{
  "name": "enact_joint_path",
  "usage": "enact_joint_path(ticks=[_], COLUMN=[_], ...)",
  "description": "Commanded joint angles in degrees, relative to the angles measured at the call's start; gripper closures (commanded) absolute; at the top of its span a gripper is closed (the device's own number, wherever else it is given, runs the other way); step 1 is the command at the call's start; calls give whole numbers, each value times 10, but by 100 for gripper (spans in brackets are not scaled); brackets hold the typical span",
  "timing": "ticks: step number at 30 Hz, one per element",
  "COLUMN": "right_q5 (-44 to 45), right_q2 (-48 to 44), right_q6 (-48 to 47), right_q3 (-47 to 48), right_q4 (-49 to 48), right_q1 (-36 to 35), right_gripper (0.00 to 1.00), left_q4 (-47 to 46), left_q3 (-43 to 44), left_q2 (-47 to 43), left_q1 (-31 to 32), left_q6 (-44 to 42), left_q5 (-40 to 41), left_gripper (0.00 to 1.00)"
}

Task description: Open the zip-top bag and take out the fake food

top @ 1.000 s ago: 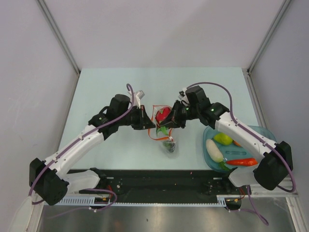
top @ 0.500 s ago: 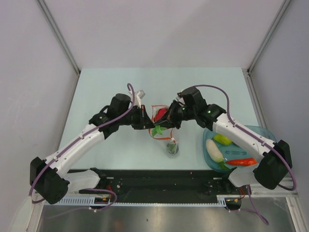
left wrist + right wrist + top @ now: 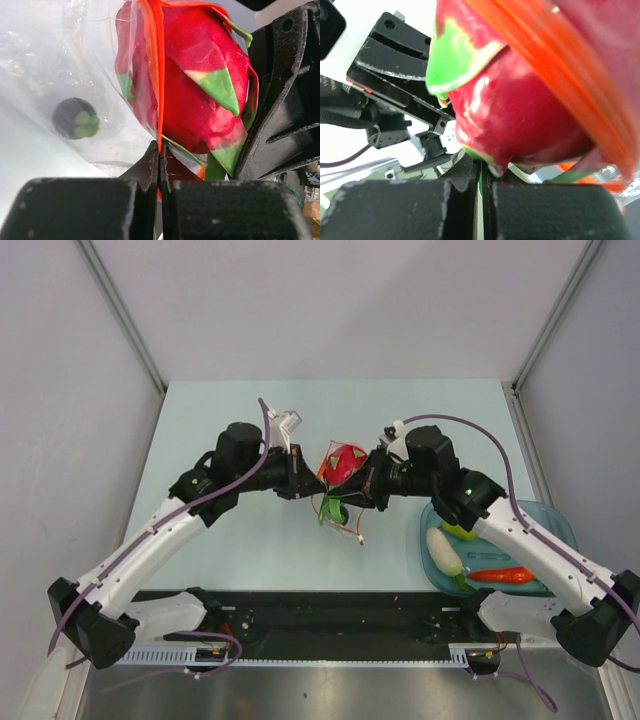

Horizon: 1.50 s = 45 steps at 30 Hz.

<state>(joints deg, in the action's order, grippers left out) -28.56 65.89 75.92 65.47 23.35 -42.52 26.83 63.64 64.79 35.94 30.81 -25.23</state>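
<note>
The zip-top bag (image 3: 347, 524) hangs in the air between both arms, its red-orange zip strip (image 3: 159, 95) stretched round the pink-red dragon fruit (image 3: 343, 461). My left gripper (image 3: 311, 485) is shut on the zip strip, seen in the left wrist view (image 3: 160, 152). My right gripper (image 3: 353, 492) is shut at the underside of the dragon fruit (image 3: 520, 110), with a thin green leaf edge pinched between its jaws (image 3: 480, 175). A small dark-green piece (image 3: 76, 118) lies low inside the bag. The dragon fruit (image 3: 195, 85) sits in the bag's mouth.
A teal oval tray (image 3: 549, 517) at the right front holds a white radish (image 3: 444, 550), a green fruit (image 3: 461, 530) and an orange carrot (image 3: 502, 575). The right forearm passes over the tray. The arms' black base rail (image 3: 330, 625) runs along the near edge.
Both grippers have risen with the bag, so its bottom has left the table. The dragon fruit has tipped up higher. The right arm's elbow has swung out to the right.
</note>
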Motion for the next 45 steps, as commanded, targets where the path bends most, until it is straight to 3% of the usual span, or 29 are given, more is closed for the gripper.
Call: enact_joint_path(ticks=[1,3,10,15,20,26,30,34,40,45], right_q5=[-139,-140,-76,-40,-38,-77,-5,54,109,242], right_q2=[-52,-58,-88,-84,-54,-22,-28,-87,-177,-202], right_q6=[34,37,-37,-44,-73,-39,-115,-132,-182,-225], right_q3=[33,26,-35,0,62,85,149,145,95,86], right_q4=[-144,-140,24,12,0,-163,-32,119,359,541], right_q1=[-22,-24,-42,-102,-118,-113,-103,-19,202,311], right_gripper=[100,100,100,100,100,100,100,100,100,98], left_q4=[30,31,19,3,-6,-24,-17,9,24,5], left_q3=[25,46,75,62,41,7,4,7,4,-4], left_q2=[20,29,22,35,51,39,28,11,-5,-4], left_q1=[-15,-18,-19,-23,-23,-23,-23,-23,-23,-23], left_q6=[-56,-51,-29,-21,-14,-15,-19,-36,-44,-31], left_q5=[75,65,86,97,68,55,74,91,68,47], left_gripper=[100,100,100,100,100,100,100,100,100,100])
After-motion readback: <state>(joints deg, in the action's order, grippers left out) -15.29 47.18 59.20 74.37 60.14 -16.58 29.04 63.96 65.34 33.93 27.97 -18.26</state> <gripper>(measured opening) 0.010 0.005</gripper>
